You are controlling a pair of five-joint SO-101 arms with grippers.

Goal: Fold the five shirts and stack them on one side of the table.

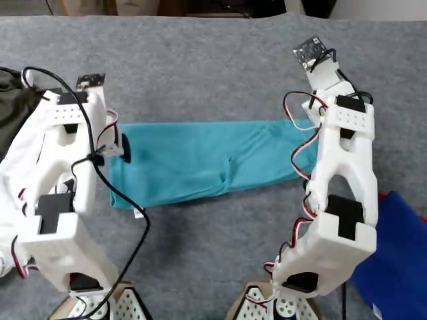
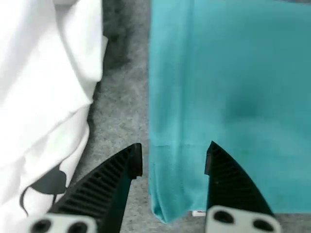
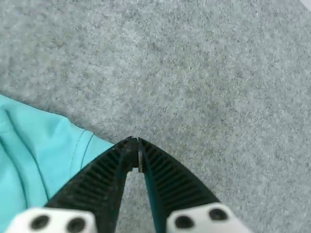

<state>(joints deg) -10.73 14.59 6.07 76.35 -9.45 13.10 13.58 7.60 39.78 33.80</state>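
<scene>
While the teal shirt [image 1: 207, 163] lies folded into a long strip across the middle of the grey table [image 1: 200, 60], an arm stands at each of its short ends. At the left end, the left gripper [image 2: 173, 155] hovers with its jaws spread wide, straddling the shirt's doubled edge, with a white shirt [image 2: 48, 97] just beside it. At the other end, the right gripper [image 3: 135, 145] has its jaws pressed together tip to tip at the shirt's corner; whether cloth is pinched between them cannot be told. A blue shirt [image 1: 397, 267] lies beside the right arm's base, and a dark garment [image 1: 10, 107] at the left edge.
</scene>
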